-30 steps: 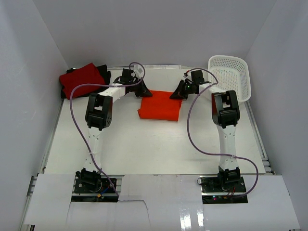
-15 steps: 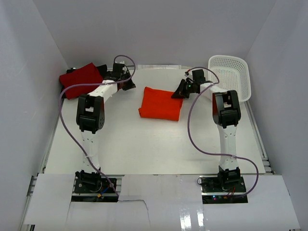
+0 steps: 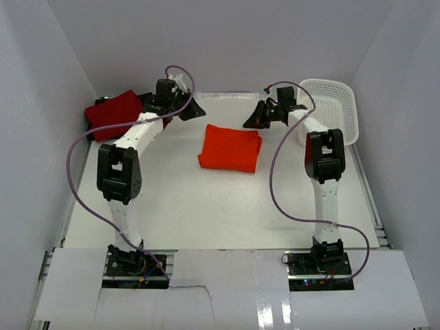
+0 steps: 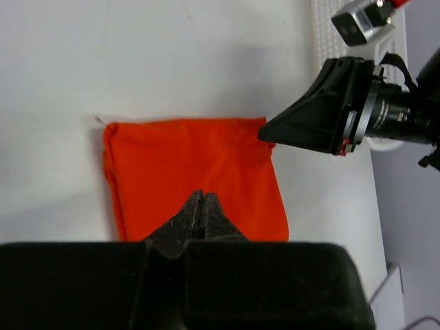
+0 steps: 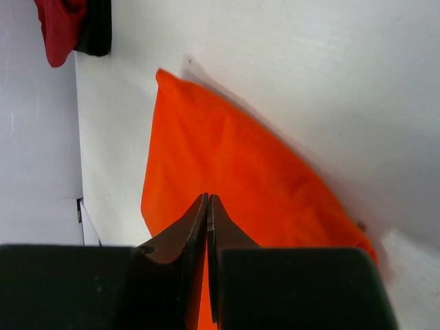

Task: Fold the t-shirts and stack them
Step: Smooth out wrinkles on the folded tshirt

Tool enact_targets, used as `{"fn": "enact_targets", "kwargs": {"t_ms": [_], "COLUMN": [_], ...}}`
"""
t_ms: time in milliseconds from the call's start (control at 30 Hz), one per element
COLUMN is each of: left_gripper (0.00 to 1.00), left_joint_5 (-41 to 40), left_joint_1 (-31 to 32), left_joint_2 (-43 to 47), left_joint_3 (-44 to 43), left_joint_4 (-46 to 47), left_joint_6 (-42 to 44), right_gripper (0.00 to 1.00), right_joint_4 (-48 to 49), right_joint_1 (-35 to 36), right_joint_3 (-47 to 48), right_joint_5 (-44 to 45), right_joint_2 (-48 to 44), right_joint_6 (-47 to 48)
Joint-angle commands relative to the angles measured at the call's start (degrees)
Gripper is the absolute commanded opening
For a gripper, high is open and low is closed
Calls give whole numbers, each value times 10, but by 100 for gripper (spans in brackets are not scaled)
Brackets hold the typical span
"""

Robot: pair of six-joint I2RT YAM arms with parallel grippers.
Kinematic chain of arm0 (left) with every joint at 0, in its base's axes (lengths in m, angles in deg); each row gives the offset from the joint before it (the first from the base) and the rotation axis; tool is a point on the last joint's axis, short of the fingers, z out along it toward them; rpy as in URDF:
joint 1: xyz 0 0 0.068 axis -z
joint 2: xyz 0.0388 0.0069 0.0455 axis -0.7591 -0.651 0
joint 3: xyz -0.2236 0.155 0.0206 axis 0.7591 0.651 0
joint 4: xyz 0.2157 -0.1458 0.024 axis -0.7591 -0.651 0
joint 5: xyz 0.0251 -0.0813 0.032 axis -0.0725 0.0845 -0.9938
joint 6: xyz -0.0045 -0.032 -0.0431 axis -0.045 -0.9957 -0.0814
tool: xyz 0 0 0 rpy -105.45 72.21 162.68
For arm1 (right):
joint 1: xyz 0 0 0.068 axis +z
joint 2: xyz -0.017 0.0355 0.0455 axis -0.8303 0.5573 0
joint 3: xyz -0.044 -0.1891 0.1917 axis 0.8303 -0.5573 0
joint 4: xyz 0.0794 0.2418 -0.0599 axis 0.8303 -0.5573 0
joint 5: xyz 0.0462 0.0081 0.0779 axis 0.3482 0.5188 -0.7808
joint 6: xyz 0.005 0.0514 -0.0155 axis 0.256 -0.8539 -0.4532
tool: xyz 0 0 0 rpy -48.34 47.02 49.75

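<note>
A bright orange t-shirt [image 3: 230, 149] lies folded in a rough square at the middle of the table. My left gripper [image 3: 197, 108] hovers behind its left corner, shut and empty; in the left wrist view its tips [image 4: 204, 195] meet over the orange cloth [image 4: 192, 172]. Just behind the shirt's right corner my right gripper [image 3: 248, 123] is also shut and empty, its tips [image 5: 208, 198] pressed together above the orange cloth [image 5: 227, 165]. A crimson t-shirt [image 3: 113, 113] lies folded at the back left on a black t-shirt [image 5: 96, 27].
A white perforated basket [image 3: 335, 108] stands at the back right, beside the right arm. White walls close in the table on the left, back and right. Purple cables loop off both arms.
Both grippers have lifted off the orange shirt's back corners. The left arm swung left and back. The right gripper rose and drew back. The orange shirt stays folded.
</note>
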Motion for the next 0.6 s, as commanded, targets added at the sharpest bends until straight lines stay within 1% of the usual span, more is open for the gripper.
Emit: {"fn": "enact_targets", "kwargs": {"t_ms": [0,67,100,167,300,433,567], "left_gripper": [0,0,0,0,0,0,0], "left_joint_5": [111,121,124,129,152,176,184], "left_joint_1": [13,21,29,37,51,56,62], "left_joint_2": [20,26,33,46,34,14,-21], "left_joint_3": [39,59,92,122,143,162,169], "left_joint_4": [-12,-5,7,40,52,75,90], "left_joint_6": [-6,-2,-3,-10,-18,-28,-32], "right_gripper": [8,8,8,8,8,8,8], "right_joint_4": [-34,-39,-36,-37,-28,-7,9], "right_joint_1": [11,19,21,27,43,53,56], "right_joint_3": [-54,-115,-136,-187,-257,-303,-336], "right_joint_5": [-41,-47,-49,-54,-62,-73,-86], "right_joint_2": [-69,-106,-117,-146,-187,-194,-175], "right_joint_6": [21,31,37,43,49,44,45]}}
